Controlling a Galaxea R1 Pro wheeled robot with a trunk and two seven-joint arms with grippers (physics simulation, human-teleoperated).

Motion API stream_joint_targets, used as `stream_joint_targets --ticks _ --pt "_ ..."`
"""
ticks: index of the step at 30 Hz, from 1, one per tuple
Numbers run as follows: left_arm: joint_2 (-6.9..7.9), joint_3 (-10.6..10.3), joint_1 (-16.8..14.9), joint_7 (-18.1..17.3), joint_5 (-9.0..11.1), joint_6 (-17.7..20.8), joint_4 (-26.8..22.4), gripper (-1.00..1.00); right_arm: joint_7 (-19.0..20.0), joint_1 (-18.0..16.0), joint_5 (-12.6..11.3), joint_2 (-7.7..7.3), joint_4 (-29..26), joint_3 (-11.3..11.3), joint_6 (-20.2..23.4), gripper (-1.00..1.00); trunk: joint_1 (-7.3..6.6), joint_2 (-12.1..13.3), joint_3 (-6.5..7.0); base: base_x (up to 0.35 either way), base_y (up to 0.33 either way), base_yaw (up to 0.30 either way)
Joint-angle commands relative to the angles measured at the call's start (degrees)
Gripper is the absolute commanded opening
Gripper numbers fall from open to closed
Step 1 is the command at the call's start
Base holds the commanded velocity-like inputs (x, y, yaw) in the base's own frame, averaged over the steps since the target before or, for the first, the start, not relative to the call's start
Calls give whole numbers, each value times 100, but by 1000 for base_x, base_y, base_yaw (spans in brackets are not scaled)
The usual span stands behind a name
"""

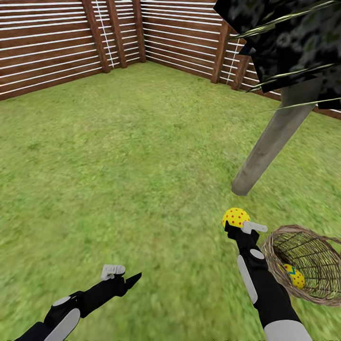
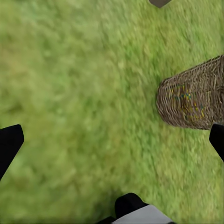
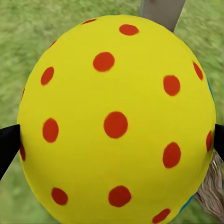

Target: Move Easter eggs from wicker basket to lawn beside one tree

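head view: two eggs show. one egg (image 1: pixel 236 217), yellow with red dots, sits at the tip of the right gripper (image 1: pixel 239 224) in the lower right of the frame, its fingers closed on it, above the lawn (image 1: pixel 132 156). the second egg (image 1: pixel 295 276), yellow with a blue zigzag, lies inside the one basket (image 1: pixel 279 277), which is standing upright at the lower right edge, mouth up. one tree (image 1: pixel 272 142) leans up from the grass just above the held egg, dark foliage in the upper right corner. a fence (image 1: pixel 52 45) runs across the top. the left gripper (image 1: pixel 121 277), lower left, is spread wide and holds nothing.

left wrist view: the basket (image 2: pixel 193 95) stands on grass at the right edge; faint colours show through its weave. the black fingertips (image 2: pixel 10 142) stand far apart at both sides, nothing between.

right wrist view: the dotted egg (image 3: pixel 116 121) is clamped between the two dark fingertips (image 3: pixel 8 142); the trunk (image 3: pixel 161 10) shows at the top.
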Motion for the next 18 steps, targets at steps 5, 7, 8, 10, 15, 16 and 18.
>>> stream_joint_targets --ticks 5,7,8,10,15,16,18 --pt "-3 -6 -3 -3 58 27 -3 100 -26 -2 -50 4 -15 -1 19 -100 66 -123 -75 0 0 0" --pt "-4 -6 -2 -4 58 27 -3 100 -27 -2 -49 4 -18 5 19 -100 110 -203 -111 0 0 0" --pt "-4 -6 -2 -2 58 27 -3 100 -28 -2 -49 9 -18 8 8 -100 132 -243 -129 0 0 0" --pt "-3 -6 -2 0 58 27 -3 100 -21 -2 -43 11 -18 19 -4 -100 176 -323 -165 0 0 0" --pt "-4 -6 -3 0 58 27 4 100 -19 -2 -14 11 34 25 -163 -100 285 -524 -255 0 0 0" --pt "-4 -6 -2 0 58 27 5 100 -22 -2 -14 11 59 25 -214 -100 307 -564 -273 0 0 0" --pt "-4 -6 -4 0 58 27 5 100 -33 -2 -14 10 138 25 -384 -100 351 -644 -309 0 0 0"
